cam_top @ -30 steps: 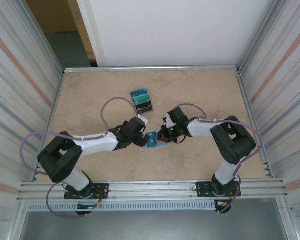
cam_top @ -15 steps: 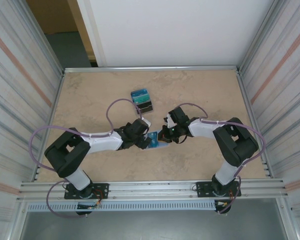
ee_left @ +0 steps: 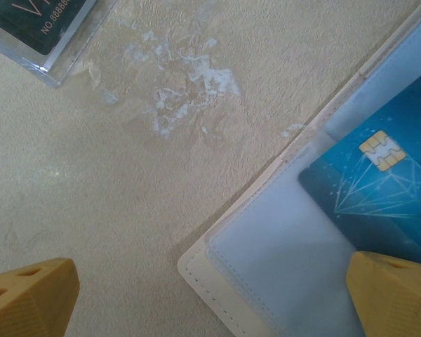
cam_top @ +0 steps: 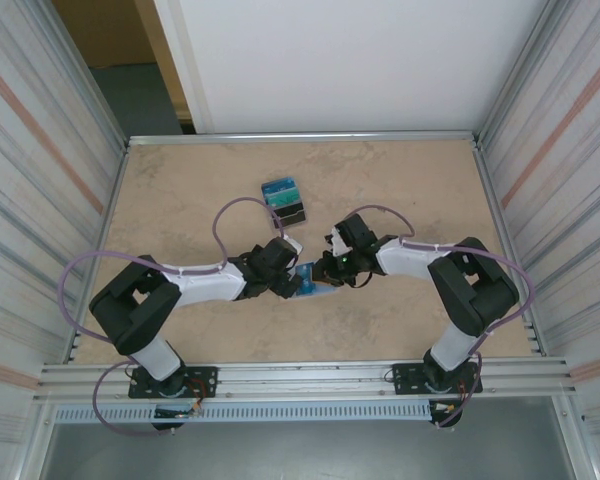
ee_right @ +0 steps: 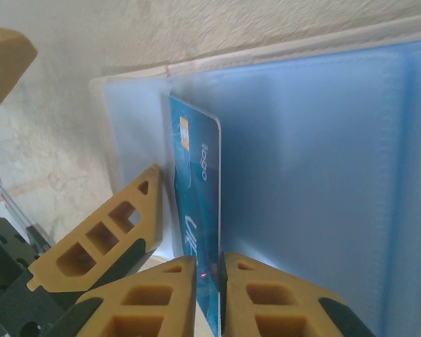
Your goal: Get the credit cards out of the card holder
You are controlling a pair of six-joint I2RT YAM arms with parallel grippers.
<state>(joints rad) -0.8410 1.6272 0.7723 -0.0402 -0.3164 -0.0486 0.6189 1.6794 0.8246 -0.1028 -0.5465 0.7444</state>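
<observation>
The tan card holder [cam_top: 316,291] lies open on the table between the two arms, its pale-blue lining [ee_right: 323,140] facing up. A blue credit card [ee_right: 196,182] with a gold chip stands on edge over the lining, and my right gripper [ee_right: 209,274] is shut on its lower end. In the top view the right gripper [cam_top: 326,274] is at the holder's right side. My left gripper [ee_left: 210,298] is wide open and straddles the holder's corner [ee_left: 266,267], with one finger over the lining beside the blue card [ee_left: 386,182]. Seen from above, the left gripper [cam_top: 294,283] is at the holder's left edge.
Several more cards, blue, teal [cam_top: 279,188] and dark [cam_top: 292,212], lie overlapping on the table behind the arms. The dark card [ee_left: 35,21] sits in a clear sleeve. Metal walls close in the table on the left and right.
The left arm has barely moved, keeping its open gripper at the card holder's left edge. The right gripper has stayed at the holder with the blue card.
</observation>
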